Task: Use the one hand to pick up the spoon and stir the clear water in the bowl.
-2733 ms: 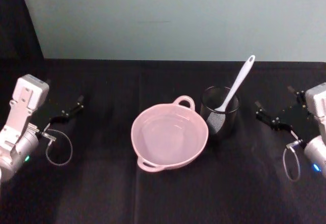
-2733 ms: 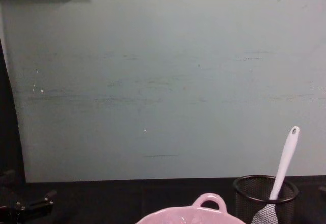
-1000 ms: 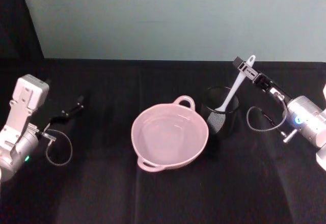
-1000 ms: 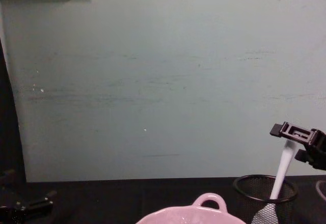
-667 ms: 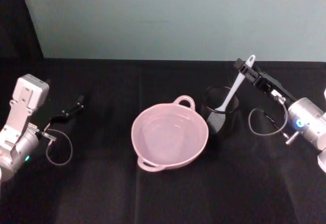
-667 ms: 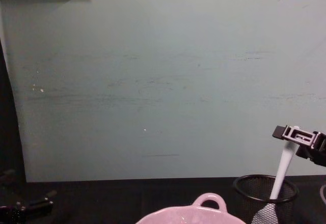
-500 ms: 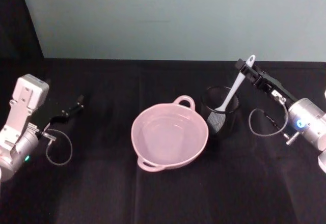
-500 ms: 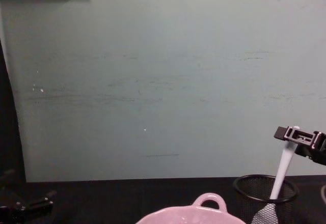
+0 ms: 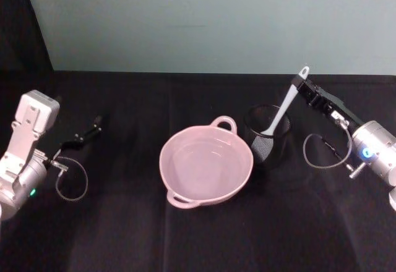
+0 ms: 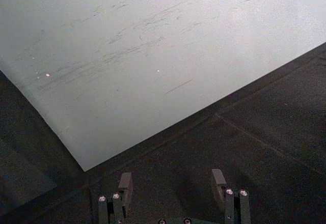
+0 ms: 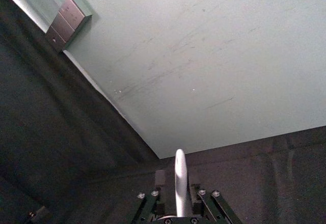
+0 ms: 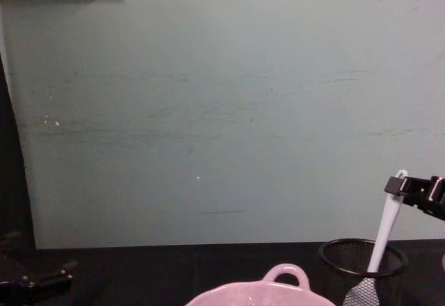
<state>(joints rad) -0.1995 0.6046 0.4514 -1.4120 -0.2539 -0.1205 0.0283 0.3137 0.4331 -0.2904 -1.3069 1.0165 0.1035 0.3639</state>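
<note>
On the bench [image 9: 185, 241], the bowl [image 9: 163, 164] is sitting centrally, the mesh cup [image 9: 274, 153] just beside it. The left end effector [image 9: 96, 123] is idling, spread, near the left edge. The right end effector [image 9: 296, 85], closing, is straddling the upper handle of the spoon [image 9: 286, 106] in that cup; we are judging it light, stiff, slippery.

Looks down from head onto desk [image 9: 124, 229]; faces wall [image 12: 208, 111] from chest, low, sharing bowl [image 9: 176, 167] and cup [image 9: 276, 151]; peers at wall from each wrist, near desk.
</note>
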